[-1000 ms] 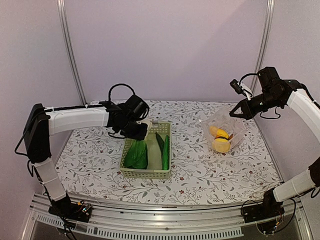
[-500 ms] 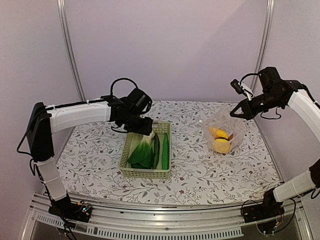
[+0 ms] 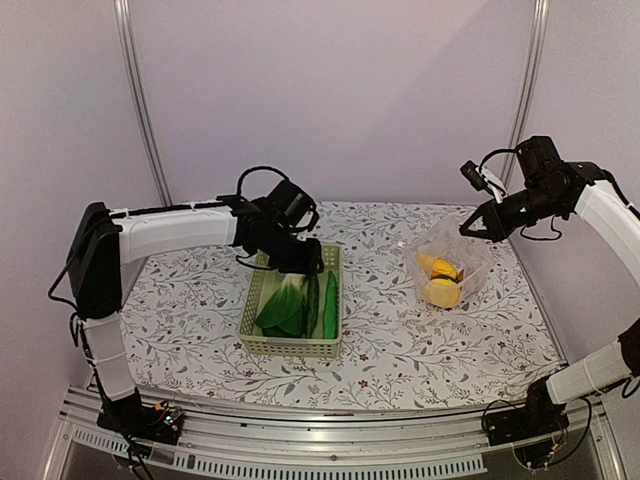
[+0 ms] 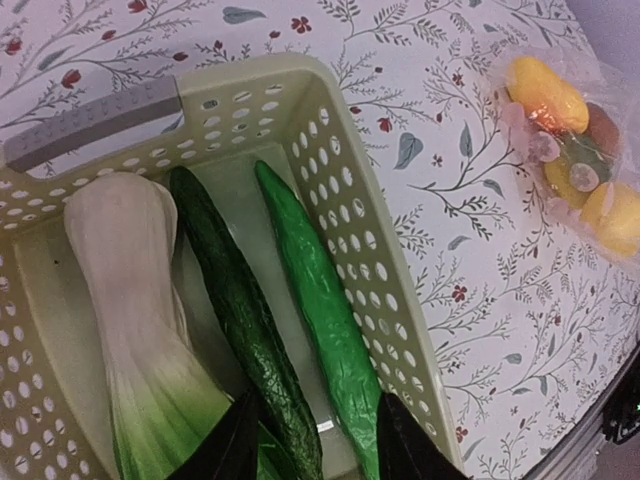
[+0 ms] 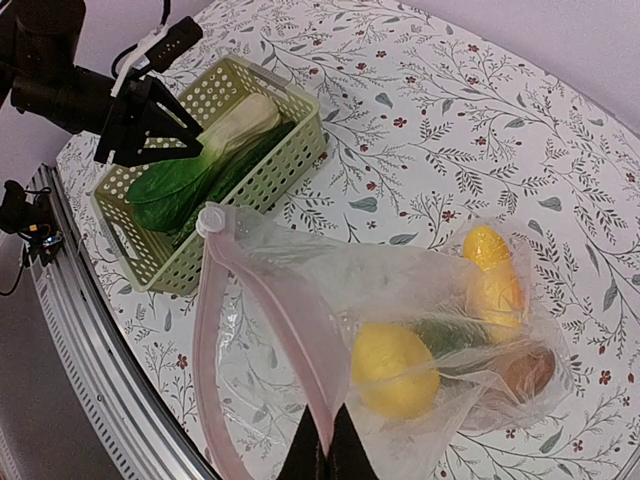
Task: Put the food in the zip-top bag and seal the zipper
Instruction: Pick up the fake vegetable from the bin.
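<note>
Now bok choy dropped in basket; left gripper parted, empty; right gripper pinching zip-top bag.

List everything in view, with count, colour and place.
basket: one, pale green, table centre
bok choy: one, white stem and green leaves, in basket
dark cucumber: one, dark green, in basket
bright green vegetable: one, long, in basket beside the cucumber
zip-top bag: one, clear, right of basket
yellow fruits: at least two, inside bag
brown piece: one, inside bag
table: one, white floral
left gripper: open, over basket
right gripper: shut on bag's edge
</note>
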`<state>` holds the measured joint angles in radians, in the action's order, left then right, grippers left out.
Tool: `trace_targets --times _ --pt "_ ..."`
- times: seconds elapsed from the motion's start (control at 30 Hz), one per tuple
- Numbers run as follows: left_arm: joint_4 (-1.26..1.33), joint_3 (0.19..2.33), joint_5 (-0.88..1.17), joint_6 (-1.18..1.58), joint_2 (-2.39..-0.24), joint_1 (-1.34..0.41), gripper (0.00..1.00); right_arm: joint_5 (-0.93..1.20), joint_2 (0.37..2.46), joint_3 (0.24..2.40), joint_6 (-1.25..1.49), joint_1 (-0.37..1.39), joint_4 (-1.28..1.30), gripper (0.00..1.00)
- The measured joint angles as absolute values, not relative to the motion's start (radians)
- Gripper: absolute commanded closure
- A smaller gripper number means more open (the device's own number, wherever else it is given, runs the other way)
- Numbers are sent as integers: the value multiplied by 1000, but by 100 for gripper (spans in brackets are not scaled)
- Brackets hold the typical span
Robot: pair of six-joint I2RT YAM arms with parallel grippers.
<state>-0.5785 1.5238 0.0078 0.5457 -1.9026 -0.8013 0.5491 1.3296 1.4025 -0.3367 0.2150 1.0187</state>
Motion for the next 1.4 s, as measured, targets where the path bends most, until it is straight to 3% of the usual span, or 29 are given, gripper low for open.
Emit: trace_targets --times 0.5,1.07,1.2,1.4 --pt "-668 1747 -68 609 -2175 -804 62 551 1314 1386 -337 215 1008 100" --pt "-742 1832 -89 649 -2280 -770 59 556 1278 1347 -338 215 1000 100" --pt "-754 1865 -78 653 -2318 -766 64 556 1278 1347 -338 215 1000 100" --pt "-767 1909 -71 650 -2343 -753 80 556 1277 1347 -338 215 1000 100"
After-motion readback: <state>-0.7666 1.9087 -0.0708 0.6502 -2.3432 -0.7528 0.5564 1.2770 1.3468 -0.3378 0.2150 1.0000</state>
